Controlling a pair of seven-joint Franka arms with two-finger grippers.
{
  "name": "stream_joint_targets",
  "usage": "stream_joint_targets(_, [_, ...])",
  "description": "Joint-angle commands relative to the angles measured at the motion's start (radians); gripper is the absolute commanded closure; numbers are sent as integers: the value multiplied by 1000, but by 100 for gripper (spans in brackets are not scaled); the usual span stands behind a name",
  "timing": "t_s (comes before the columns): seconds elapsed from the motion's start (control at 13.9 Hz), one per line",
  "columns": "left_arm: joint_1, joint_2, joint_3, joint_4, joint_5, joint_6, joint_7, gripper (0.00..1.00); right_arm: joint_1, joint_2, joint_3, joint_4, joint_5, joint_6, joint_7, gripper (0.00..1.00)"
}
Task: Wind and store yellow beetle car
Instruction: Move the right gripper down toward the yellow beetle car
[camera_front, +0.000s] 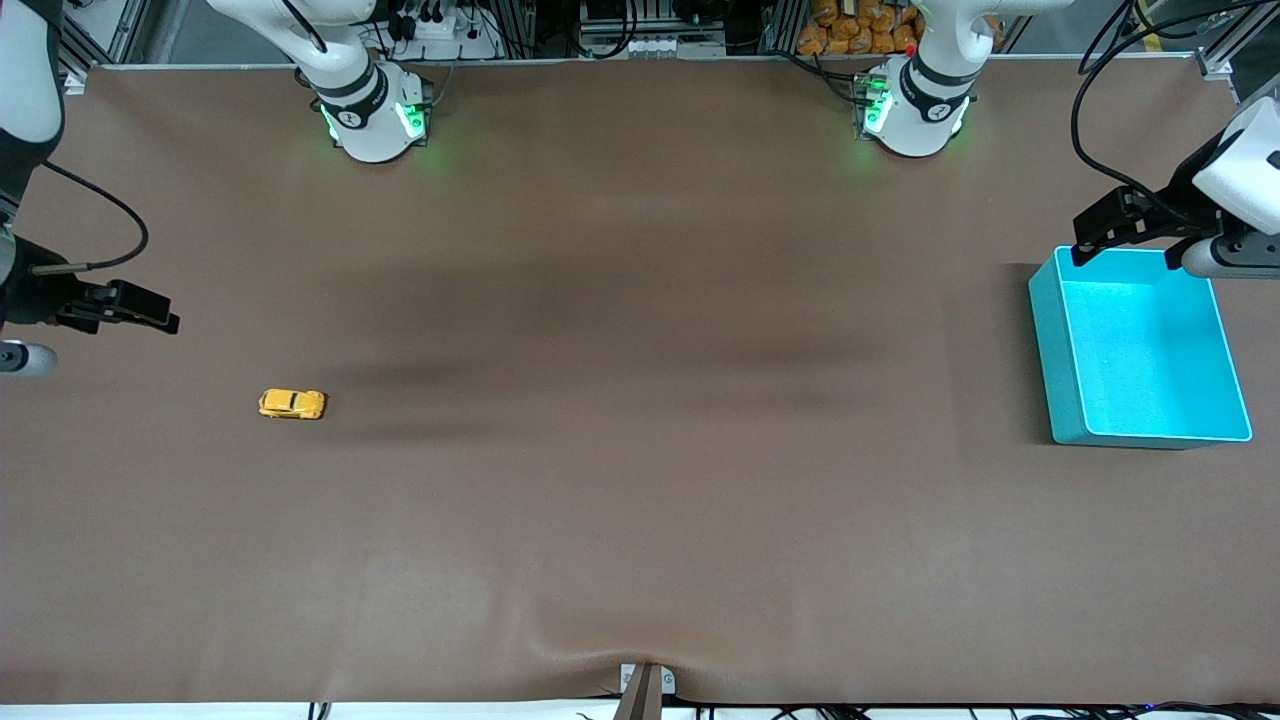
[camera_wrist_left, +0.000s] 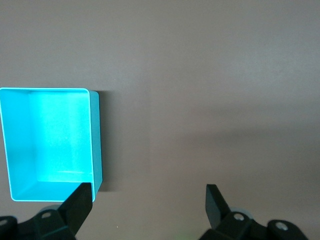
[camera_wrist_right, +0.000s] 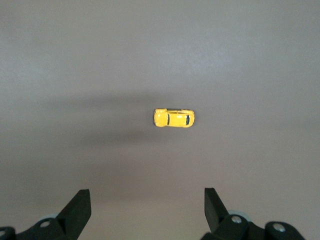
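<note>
- yellow beetle car (camera_front: 292, 403): yellow-orange body, dark windows
- bin (camera_front: 1058, 390): plain teal, brighter inside
- surface (camera_front: 640, 500): uniform brown
- arm bases (camera_front: 375, 120): white, with green lights

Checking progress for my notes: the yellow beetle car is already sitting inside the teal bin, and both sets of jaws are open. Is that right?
Not quite. The yellow beetle car rests on the bare table toward the right arm's end, as the front view shows; the teal bin holds nothing. Both sets of jaws are indeed open.

Brown table cover (camera_front: 640, 450) — wrinkled near edge, metal framing (camera_front: 120, 30)
</note>
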Motion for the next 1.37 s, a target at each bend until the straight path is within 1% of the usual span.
stream_joint_targets(0.0, [-4,-4,-1,8,17,0,-9,0,-27,22,9,10,-11,-33,48,0])
stream_joint_targets(0.36, [-4,-4,-1,6,17,-1,-9,0,-21,53,12,-18,6,0,344,0])
stream_joint_targets(0.5, [-3,-3,-1,8,17,-1,-9,0,-23,54,12,-53,6,45,479,0])
stream_joint_targets(0.72, [-3,-3,0,8,17,-1,-9,0,-21,64,12,-82,9,69,615,0])
stream_joint_targets(0.79, [-3,-3,0,8,17,-1,-9,0,-15,64,13,-113,9,100,698,0])
stream_joint_targets(0.94, [-3,-3,2,8,17,-1,-9,0,28,62,13,-189,8,221,931,0])
stream_joint_targets(1.01, [-3,-3,2,8,17,-1,-9,0,31,62,13,-211,8,268,990,0])
stream_joint_targets(1.15, [-3,-3,3,8,19,-1,-9,0,34,65,13,-237,8,286,1035,0])
stream_joint_targets(1.3, [-3,-3,3,8,19,-1,-9,0,8,70,13,-260,12,305,1109,0])
